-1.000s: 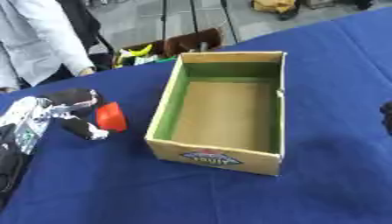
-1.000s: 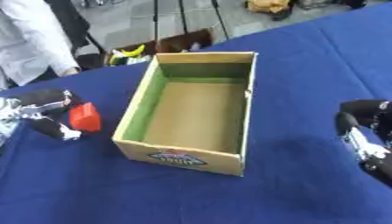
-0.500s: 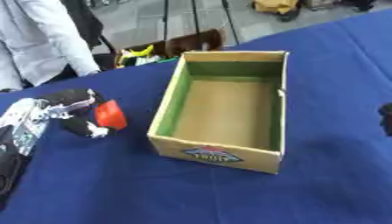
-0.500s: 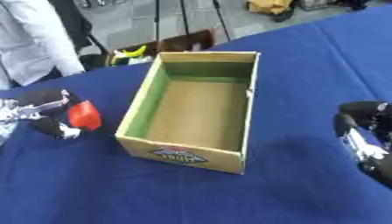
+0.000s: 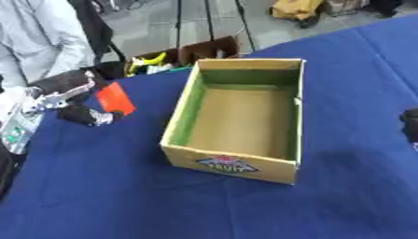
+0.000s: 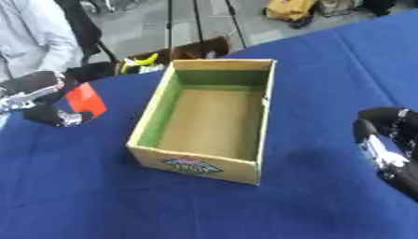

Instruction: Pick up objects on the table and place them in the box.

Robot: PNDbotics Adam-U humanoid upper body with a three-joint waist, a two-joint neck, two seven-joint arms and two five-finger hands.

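Observation:
An open cardboard box (image 5: 181, 122) with green inner walls stands empty in the middle of the blue table (image 5: 122, 196). To its left my left hand (image 5: 64, 87) is shut on a red block (image 5: 114, 98), pinched between the fingers above and the thumb (image 5: 86, 115) below, and held a little over the cloth, apart from the box. My right hand (image 6: 385, 140) rests at the right edge of the right eye view, fingers relaxed and holding nothing; only a sliver of it shows in the left eye view.
A person in a light top (image 5: 37, 42) stands at the table's far left edge. Behind the table lie brown cartons with yellow and green things (image 5: 151, 62) and a yellow bag (image 5: 298, 9) on the floor.
My left hand has lifted the red object higher over the cloth. The whole picture has shifted slightly, so the head moved. The right hand stays in place.

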